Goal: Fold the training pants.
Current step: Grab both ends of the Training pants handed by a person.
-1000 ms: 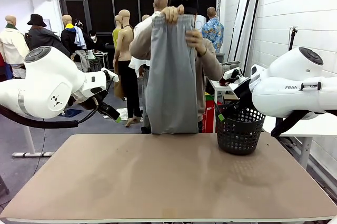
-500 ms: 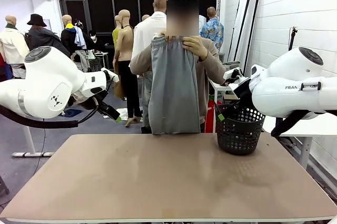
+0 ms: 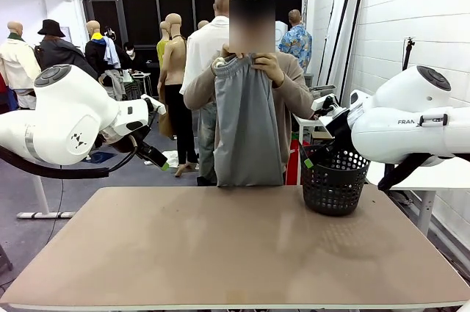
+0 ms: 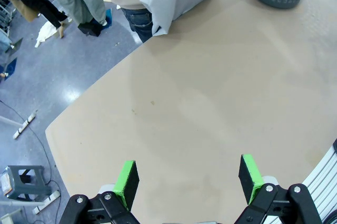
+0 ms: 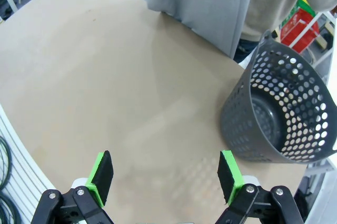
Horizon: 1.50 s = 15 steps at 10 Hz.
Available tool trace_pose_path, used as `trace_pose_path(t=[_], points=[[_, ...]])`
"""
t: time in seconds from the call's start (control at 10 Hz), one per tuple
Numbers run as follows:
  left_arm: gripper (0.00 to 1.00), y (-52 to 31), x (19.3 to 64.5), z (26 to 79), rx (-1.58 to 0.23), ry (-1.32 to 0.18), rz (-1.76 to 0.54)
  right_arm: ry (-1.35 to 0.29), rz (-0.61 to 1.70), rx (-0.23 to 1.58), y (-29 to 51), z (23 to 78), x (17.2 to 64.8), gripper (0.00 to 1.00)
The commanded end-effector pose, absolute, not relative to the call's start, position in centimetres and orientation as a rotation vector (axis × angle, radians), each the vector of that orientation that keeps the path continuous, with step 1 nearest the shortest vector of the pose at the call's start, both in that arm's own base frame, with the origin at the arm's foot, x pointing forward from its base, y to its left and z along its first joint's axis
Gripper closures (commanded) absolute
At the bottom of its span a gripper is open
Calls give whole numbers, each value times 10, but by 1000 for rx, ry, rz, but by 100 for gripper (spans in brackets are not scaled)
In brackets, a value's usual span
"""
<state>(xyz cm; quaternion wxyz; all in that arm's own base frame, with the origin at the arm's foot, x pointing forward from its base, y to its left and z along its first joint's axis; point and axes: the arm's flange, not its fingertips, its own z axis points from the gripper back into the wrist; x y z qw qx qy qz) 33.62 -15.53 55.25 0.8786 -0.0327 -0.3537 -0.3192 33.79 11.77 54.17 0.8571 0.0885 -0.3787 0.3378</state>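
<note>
Hanging from a person's hand (image 3: 269,67) at the upper centre of the front view, the training pants (image 3: 246,125) drop as one long grey panel in front of the person's torso, with the gathered waistband bunched at the top. Their lower edge reaches the far edge of the table (image 3: 220,246); whether the cloth touches the tabletop cannot be told. To the right of the pants in that view, a black mesh basket (image 3: 334,180) stands upright on the table near its far right corner, apart from the cloth. The left gripper (image 4: 187,174) rises from the bottom of its wrist view with its green-padded fingers spread wide, bare tabletop showing between them and the pants' hem in the upper middle of that frame. The right gripper (image 5: 166,174) likewise has its fingers wide apart above the table, with the basket at the right of its frame and the pants across the top.
</note>
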Motion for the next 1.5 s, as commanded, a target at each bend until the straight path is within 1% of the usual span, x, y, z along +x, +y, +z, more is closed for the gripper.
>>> trace_pose_path(t=[0.0, 1.4], points=[[0, -155, 336, 553, -71, -737, -666, -795, 711, 189, 118, 541, 338, 0], [0, -155, 336, 553, -71, -737, -666, -795, 711, 189, 118, 541, 338, 0]])
